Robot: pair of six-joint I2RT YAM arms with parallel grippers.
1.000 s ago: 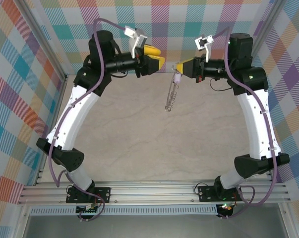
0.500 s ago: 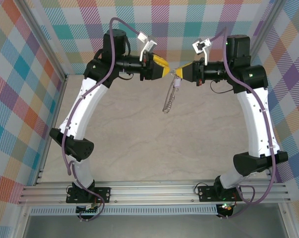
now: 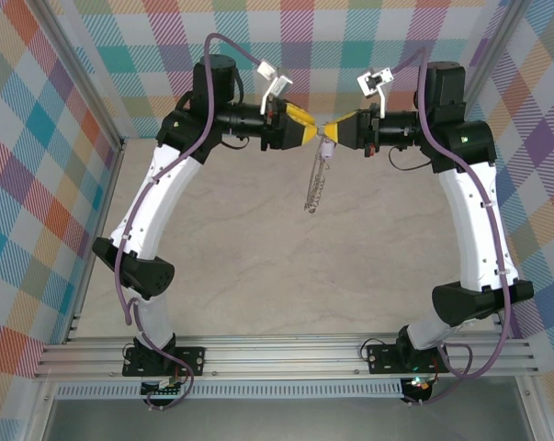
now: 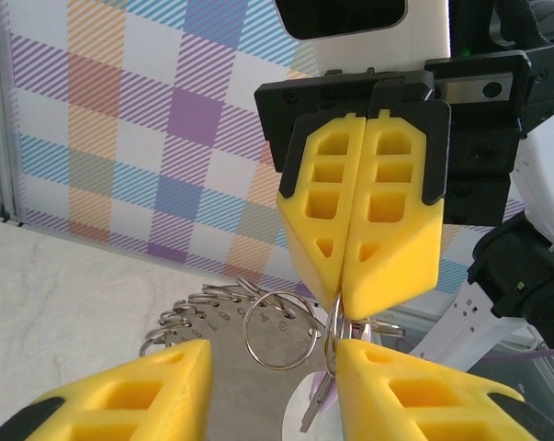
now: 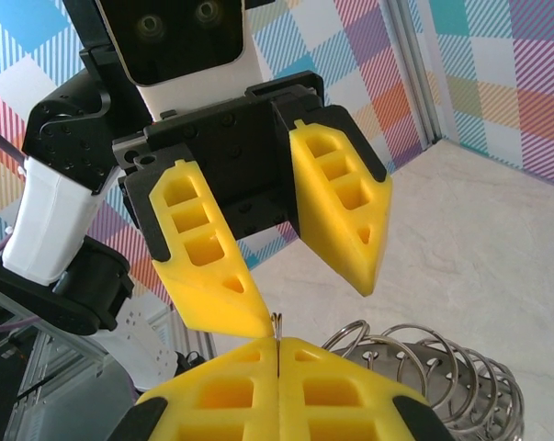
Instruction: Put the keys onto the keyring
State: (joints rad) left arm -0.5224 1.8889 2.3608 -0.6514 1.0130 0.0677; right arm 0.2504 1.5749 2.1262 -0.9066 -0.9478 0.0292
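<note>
The keyring [image 3: 317, 184], a stiff grey metal plate with thin wire rings along its edge, hangs above the table [image 3: 258, 266] from the right gripper [image 3: 333, 133], whose fingers are pressed together on its top. The left gripper [image 3: 310, 129] faces it, fingers spread. The left wrist view reveals the key [image 4: 299, 401] and its pale lilac head.

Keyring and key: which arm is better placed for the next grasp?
Left, probably. The left pincer is open right at the dangling keyring, while the right pincer is shut on it, holding it up.
</note>
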